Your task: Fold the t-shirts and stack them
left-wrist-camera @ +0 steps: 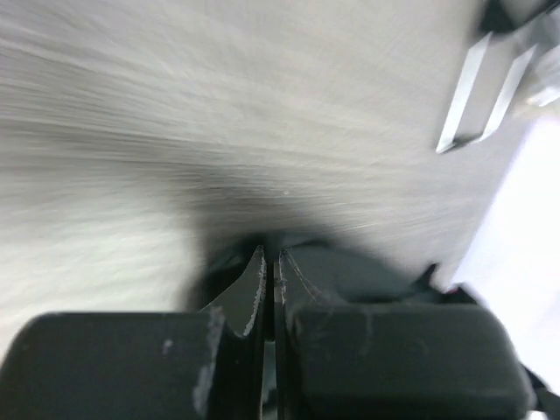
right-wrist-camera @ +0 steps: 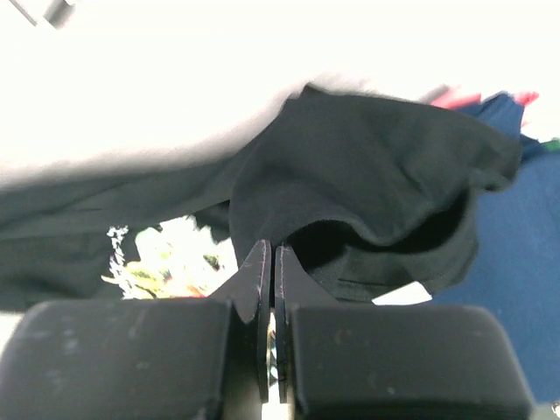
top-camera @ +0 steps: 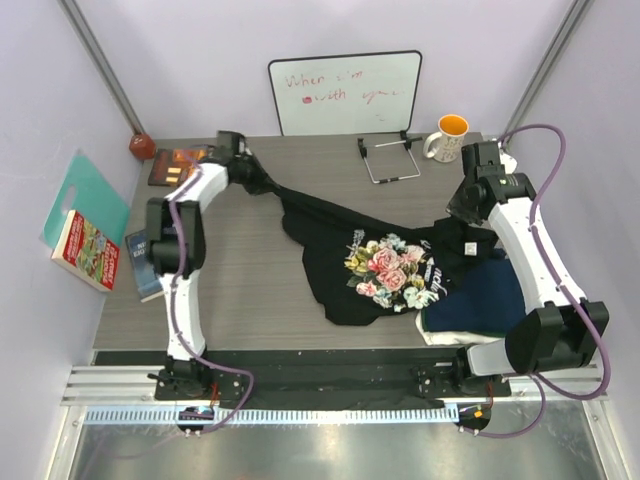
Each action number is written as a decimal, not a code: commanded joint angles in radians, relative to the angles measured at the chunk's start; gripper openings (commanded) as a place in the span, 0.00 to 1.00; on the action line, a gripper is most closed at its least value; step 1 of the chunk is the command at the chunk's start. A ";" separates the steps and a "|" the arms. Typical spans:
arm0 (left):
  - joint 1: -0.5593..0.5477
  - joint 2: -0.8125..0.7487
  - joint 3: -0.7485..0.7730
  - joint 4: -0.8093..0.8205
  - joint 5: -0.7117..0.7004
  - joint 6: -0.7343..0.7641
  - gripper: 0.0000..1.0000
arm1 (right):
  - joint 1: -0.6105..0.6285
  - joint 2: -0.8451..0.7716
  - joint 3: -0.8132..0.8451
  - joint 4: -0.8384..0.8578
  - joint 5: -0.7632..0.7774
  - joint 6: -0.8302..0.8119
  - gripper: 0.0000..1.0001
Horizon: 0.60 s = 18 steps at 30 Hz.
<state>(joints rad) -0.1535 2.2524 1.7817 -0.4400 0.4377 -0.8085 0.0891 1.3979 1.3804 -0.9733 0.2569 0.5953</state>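
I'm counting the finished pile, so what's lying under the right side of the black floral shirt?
A folded navy shirt shows beneath the black floral shirt, with a white edge below it. Whatever else lies underneath is covered.

The whiteboard (top-camera: 345,92) bears two lines of red handwriting. The upper line begins "When", followed by a short word that may be "I'm". The lower line shows "with" and then a scrawl I cannot make out. In front of the whiteboard, the black shirt (top-camera: 330,270) carries white script beside its flowers, too small to read. Cover lettering on the books (top-camera: 85,250), left of the whiteboard, is illegible.
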 commanded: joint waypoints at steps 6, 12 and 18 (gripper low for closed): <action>0.219 -0.393 -0.016 0.009 -0.100 0.034 0.00 | -0.009 -0.100 0.074 0.214 0.062 -0.071 0.01; 0.293 -0.465 -0.027 -0.103 -0.096 0.061 0.00 | -0.011 -0.096 0.043 0.278 -0.070 -0.046 0.01; 0.308 -0.435 -0.041 -0.284 -0.079 0.169 0.00 | -0.011 -0.001 -0.078 0.268 -0.279 0.038 0.01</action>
<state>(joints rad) 0.1459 1.7966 1.7607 -0.5793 0.3557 -0.7250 0.0826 1.3308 1.3647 -0.7284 0.1455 0.5743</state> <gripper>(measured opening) 0.009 0.031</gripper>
